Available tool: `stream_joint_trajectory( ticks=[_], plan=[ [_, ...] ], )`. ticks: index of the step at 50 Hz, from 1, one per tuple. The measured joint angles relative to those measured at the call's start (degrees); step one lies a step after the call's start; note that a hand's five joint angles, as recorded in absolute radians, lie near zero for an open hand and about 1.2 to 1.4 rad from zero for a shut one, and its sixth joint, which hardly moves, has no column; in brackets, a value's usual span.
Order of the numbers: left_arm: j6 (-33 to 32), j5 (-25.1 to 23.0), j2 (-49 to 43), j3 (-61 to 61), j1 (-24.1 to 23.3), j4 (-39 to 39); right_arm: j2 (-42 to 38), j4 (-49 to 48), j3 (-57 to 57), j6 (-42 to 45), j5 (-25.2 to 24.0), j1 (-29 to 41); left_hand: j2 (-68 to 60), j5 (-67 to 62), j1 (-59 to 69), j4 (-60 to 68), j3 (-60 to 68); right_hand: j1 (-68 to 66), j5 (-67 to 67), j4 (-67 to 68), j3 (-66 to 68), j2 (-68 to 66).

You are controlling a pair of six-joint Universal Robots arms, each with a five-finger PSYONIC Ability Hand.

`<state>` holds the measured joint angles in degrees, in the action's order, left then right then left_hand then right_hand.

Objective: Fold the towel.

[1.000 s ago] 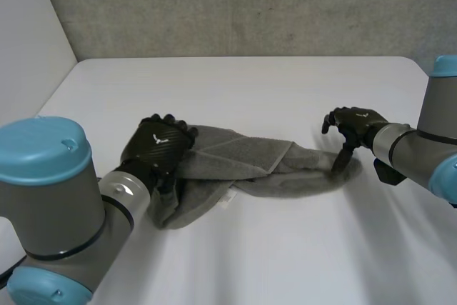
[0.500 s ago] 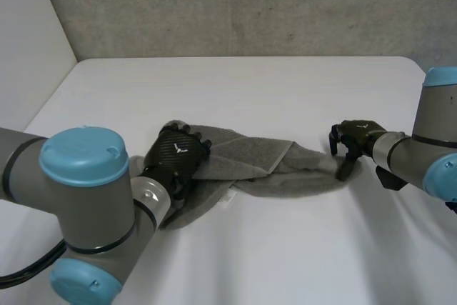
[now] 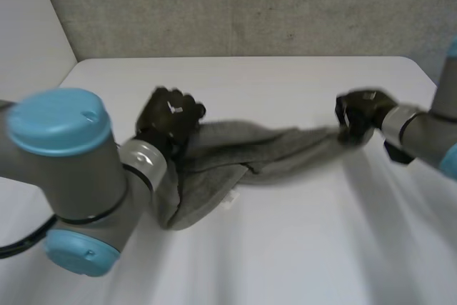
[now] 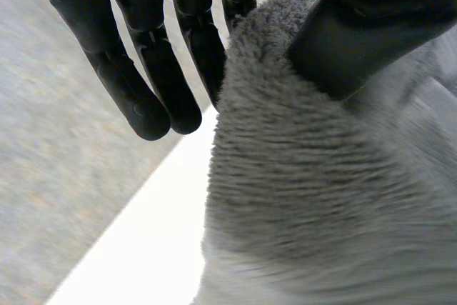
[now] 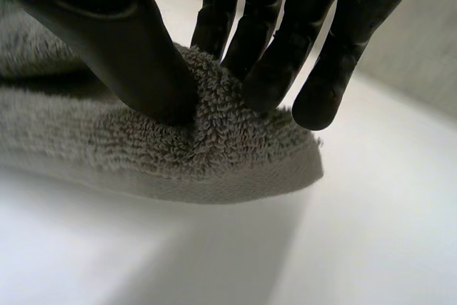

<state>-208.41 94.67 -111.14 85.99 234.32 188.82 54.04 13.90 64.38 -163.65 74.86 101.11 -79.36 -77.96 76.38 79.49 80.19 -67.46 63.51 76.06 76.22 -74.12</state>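
Observation:
A grey towel [image 3: 271, 151] stretches in a sagging band between my two hands, with a loose part hanging down to the table at its left end. My left hand [image 3: 170, 116] holds that left end. In the left wrist view its thumb [image 4: 357, 33] presses the towel [image 4: 321, 198] against its fingers [image 4: 143, 69]. My right hand [image 3: 360, 116] grips the towel's right end, raised a little off the table. The right wrist view shows the thumb [image 5: 128, 48] and fingers [image 5: 271, 69] pinching the towel's [image 5: 143, 141] hemmed edge.
The white table [image 3: 285, 248] spreads around the towel, with open surface in front and behind. A grey wall [image 3: 250, 5] rises behind its far edge. My left arm's elbow [image 3: 64, 176] stands large at the front left.
Both hands have closed on the towel's ends and risen. The towel, which lay bunched on the table, now hangs stretched between them.

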Motion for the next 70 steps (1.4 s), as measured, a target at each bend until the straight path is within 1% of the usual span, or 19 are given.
stream_joint_trajectory(
  ticks=[6,8,9,13,16,20,26,30,34,35,36,37,39,42,44,48,56,62,70],
  plan=[
    [0.4,-0.1,7.3,-0.2,2.9,0.0,12.9,1.4,-1.2,0.8,-5.2,-0.3,-5.3,-4.6,3.2,6.9,7.4,0.0,0.0,0.0,0.0,-0.1],
    [0.5,-0.2,8.9,-0.2,3.9,0.0,15.0,2.2,-1.8,1.3,-6.4,-0.3,-5.3,-4.6,3.2,7.2,7.6,0.0,0.0,0.0,0.0,-0.1],
    [0.7,-0.2,10.6,-0.2,5.1,0.0,17.6,4.0,-2.9,2.6,-8.1,-0.4,-5.3,-4.6,3.2,7.2,7.8,0.0,0.0,0.0,0.1,-0.3],
    [1.9,-0.4,13.6,-0.3,7.8,-0.1,20.9,9.7,-5.1,8.6,-10.6,-0.6,-5.3,-4.6,3.2,7.2,7.8,0.0,0.0,0.0,0.3,-0.3],
    [3.0,-0.5,14.4,-0.4,9.1,-0.5,21.3,13.8,-5.8,14.5,-11.1,-0.6,-5.3,-4.6,3.2,7.2,7.8,0.0,0.0,0.0,0.3,-0.3],
    [4.1,-1.4,13.4,-0.3,10.2,-2.5,19.3,19.7,-6.2,26.3,-10.4,0.1,-5.3,-4.6,3.2,7.2,7.9,0.0,0.0,0.0,0.3,-0.3],
    [4.3,-4.0,6.2,-3.0,10.4,-7.2,12.2,19.1,-9.0,34.5,-5.9,2.6,-5.4,-4.6,3.2,7.2,8.0,0.0,0.0,0.0,0.3,-0.3],
    [4.1,-4.7,1.3,-10.2,10.5,-8.9,8.1,10.2,-13.9,35.0,-2.2,5.5,-5.5,-4.6,3.2,7.2,8.1,0.0,0.0,0.0,0.3,-0.3],
    [4.0,-3.7,-0.7,-20.6,11.1,-7.9,6.7,-5.3,-17.6,33.3,1.5,7.9,-5.6,-4.6,3.2,7.2,8.1,0.0,0.0,0.0,0.3,-0.3],
    [4.0,-3.1,-0.9,-24.1,11.4,-6.9,6.9,-11.5,-17.9,32.2,2.8,8.5,-5.7,-4.6,3.2,7.2,8.1,0.0,0.0,0.0,0.3,-0.3],
    [4.0,-2.3,-0.9,-27.7,11.8,-5.4,7.6,-18.2,-17.7,30.8,4.1,8.8,-5.7,-4.6,3.2,7.2,8.1,0.0,0.0,0.0,0.3,-0.3],
    [4.0,-2.0,-0.9,-29.1,11.9,-4.8,8.0,-21.1,-17.5,30.2,4.6,8.9,-5.8,-4.6,3.2,7.2,8.1,0.0,0.0,0.0,0.3,-0.3],
    [4.1,-0.4,-0.5,-35.8,12.6,-0.3,11.6,-35.9,-14.6,26.2,6.8,9.1,-5.9,-4.6,3.2,7.2,8.2,0.0,0.0,0.0,0.3,-0.3],
    [4.2,0.7,0.2,-39.8,13.1,4.2,16.0,-46.7,-10.5,22.2,8.0,9.0,-5.9,-4.6,3.2,7.2,8.2,0.0,0.0,0.0,0.3,-0.3],
    [4.3,1.1,0.8,-40.4,13.2,6.1,18.1,-49.7,-8.0,20.3,7.9,8.9,-5.9,-4.6,3.2,7.2,8.2,0.0,0.0,0.0,0.3,-0.3],
    [4.4,1.1,2.2,-36.1,13.2,7.9,19.9,-48.4,-3.9,18.4,6.0,8.9,-5.9,-4.9,3.2,7.2,8.2,0.0,0.2,0.0,0.3,-0.6],
    [4.3,-1.5,5.1,-12.2,13.5,12.1,16.7,-32.2,2.4,20.0,-1.6,9.2,-5.9,-5.1,3.2,7.2,8.3,0.0,0.3,0.0,0.3,-0.7],
    [3.7,-5.2,4.9,6.4,14.1,19.0,11.8,-25.4,10.3,26.5,-5.1,9.1,-5.9,-5.1,3.2,7.2,8.3,-0.1,0.3,0.0,0.4,-0.9],
    [-1.0,-8.3,2.7,22.8,14.6,26.3,5.9,-25.3,23.6,38.6,-6.2,8.7,-5.9,-5.1,3.2,7.2,8.3,-0.1,0.2,-0.2,0.0,-0.8]
  ],
)
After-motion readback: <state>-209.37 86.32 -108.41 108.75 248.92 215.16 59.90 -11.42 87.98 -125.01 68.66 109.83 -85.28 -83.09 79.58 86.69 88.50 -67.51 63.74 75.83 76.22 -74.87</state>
